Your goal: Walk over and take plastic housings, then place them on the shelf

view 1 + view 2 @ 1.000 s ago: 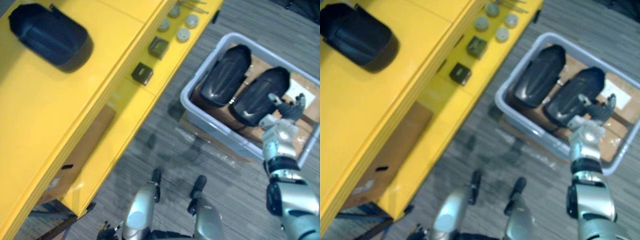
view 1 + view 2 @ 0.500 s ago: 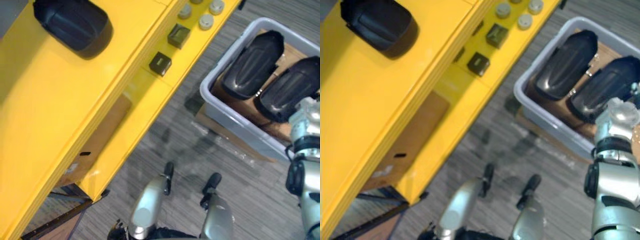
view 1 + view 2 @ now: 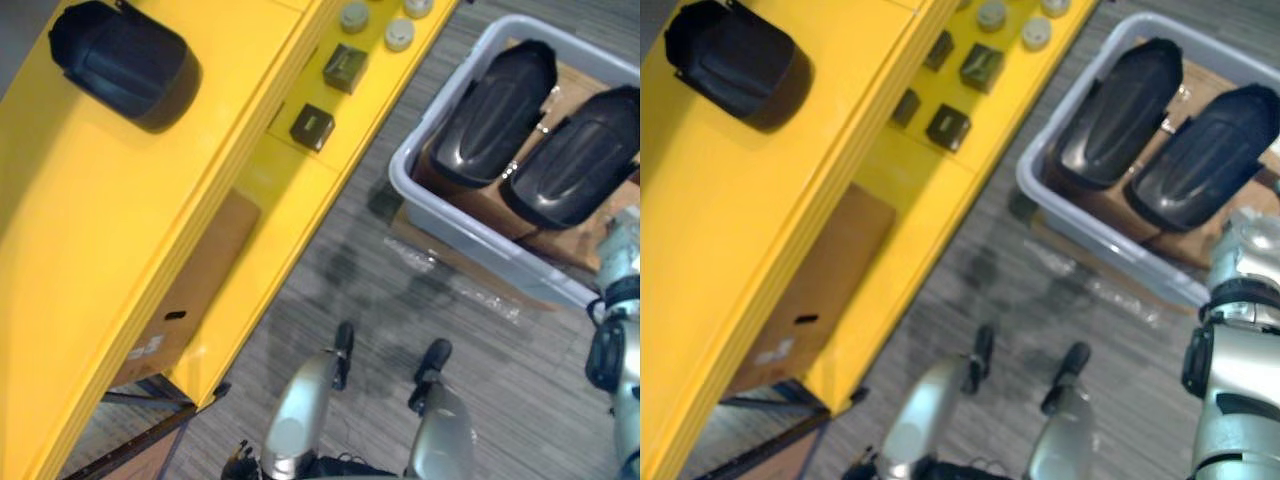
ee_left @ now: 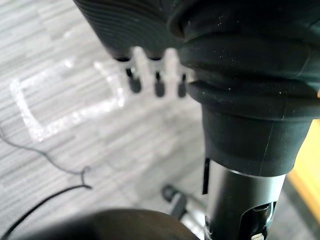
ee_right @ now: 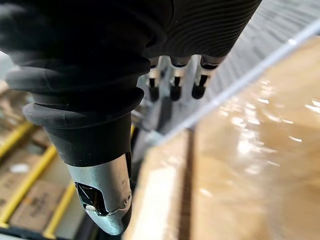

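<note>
**Stock check: two housings in the bin, one on the shelf, both hands empty**

1. Grey bin (image 3: pixel 470 240): on the floor beside the yellow shelf (image 3: pixel 100 250). It holds two black plastic housings side by side on cardboard. The first housing (image 3: pixel 495 112) lies along the bin's shelf-side wall, and the second housing (image 3: pixel 577 160) is just beside it, toward the opposite wall.
2. Shelved housing (image 3: pixel 125 62): sits on the shelf's top board, near its far end.
3. Right hand (image 5: pixel 172 75): fingers straight and relaxed, thumb apart, nothing held. It hangs at the bin's near rim. The wrist view shows you that it is beside the rim, not inside.
4. Left hand (image 4: pixel 157 82): fingers loose and straight above the floor, empty.

Step in hand, by my reading: the reach for a pick, with nothing lifted yet. Next you need to bring the right hand over the second housing, the nearer one. Its shell looks broad, smooth and domed, so spread the fingers wide, and probably bring the left hand in for support.
</note>
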`<state>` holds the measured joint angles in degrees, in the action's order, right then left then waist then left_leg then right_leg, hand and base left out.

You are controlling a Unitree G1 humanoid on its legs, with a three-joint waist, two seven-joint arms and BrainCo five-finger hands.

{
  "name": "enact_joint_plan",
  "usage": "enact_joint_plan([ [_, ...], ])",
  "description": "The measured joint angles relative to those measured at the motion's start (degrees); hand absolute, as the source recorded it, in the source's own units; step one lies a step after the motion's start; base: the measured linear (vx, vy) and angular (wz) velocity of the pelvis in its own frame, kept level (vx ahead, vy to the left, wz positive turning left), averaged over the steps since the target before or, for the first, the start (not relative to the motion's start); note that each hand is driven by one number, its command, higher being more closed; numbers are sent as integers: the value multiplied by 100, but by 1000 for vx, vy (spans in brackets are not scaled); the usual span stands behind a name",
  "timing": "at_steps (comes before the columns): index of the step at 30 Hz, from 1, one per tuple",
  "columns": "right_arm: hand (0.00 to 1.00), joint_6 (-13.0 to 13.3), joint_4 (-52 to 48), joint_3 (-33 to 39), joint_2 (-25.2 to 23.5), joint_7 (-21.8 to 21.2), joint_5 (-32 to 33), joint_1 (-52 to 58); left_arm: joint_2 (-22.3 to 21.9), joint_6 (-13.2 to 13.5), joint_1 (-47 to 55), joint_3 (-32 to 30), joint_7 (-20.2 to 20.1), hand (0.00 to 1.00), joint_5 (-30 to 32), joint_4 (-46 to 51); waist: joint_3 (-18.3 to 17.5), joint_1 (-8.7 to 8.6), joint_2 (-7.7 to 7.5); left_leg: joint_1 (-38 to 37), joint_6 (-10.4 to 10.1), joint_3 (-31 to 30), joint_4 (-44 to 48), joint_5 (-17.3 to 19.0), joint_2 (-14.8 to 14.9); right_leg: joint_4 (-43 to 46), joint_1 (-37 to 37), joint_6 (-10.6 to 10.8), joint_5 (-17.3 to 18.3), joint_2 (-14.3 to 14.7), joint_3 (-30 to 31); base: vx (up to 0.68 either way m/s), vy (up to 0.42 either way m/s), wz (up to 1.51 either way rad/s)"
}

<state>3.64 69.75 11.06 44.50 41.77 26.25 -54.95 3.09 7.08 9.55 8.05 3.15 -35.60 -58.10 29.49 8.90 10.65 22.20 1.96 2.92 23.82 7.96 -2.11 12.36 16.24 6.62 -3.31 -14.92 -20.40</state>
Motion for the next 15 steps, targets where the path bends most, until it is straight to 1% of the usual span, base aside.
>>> enact_joint_plan([
  [4,0,1,50,-35,89,-256,-6,-4,-7,0,-30,4,-50,0,-43,-30,-12,56,18,68,-5,-21,54,8,-1,162,104,-20,118,-23,-2,-11,3,3],
  [6,0,2,50,-68,244,-337,-9,-34,-8,-5,-116,47,-103,0,-49,-95,-42,146,62,218,-6,-40,101,6,0,241,269,-44,141,-27,-4,-41,2,4],
  [7,0,2,52,-155,263,-370,-11,-64,-15,-4,-122,84,-115,0,-60,-122,-59,156,88,281,-7,-60,133,5,4,276,308,-76,164,-28,-17,-38,4,2],
  [9,0,2,55,-286,262,-454,-19,-121,-15,0,-130,111,-123,0,-76,-123,-62,168,93,309,-7,-61,158,5,5,318,360,-86,192,-40,-12,0,0,0],
  [11,0,6,55,-318,274,-467,-22,-197,-20,-1,-131,129,-150,0,-152,-134,-80,182,119,317,-8,-69,170,6,5,326,362,-89,203,-54,-18,0,0,0],
  [14,0,9,48,-558,378,-466,-97,-279,-35,-7,-164,184,-167,0,-221,-161,-142,221,209,401,-8,-114,212,6,12,323,383,-91,205,-53,-91,-5,16,6],
  [15,0,-9,48,-569,390,-453,-135,-280,-35,-9,-184,200,-171,0,-225,-160,-152,270,223,408,-8,-115,211,6,16,324,394,-95,207,-52,-94,0,16,5],
])
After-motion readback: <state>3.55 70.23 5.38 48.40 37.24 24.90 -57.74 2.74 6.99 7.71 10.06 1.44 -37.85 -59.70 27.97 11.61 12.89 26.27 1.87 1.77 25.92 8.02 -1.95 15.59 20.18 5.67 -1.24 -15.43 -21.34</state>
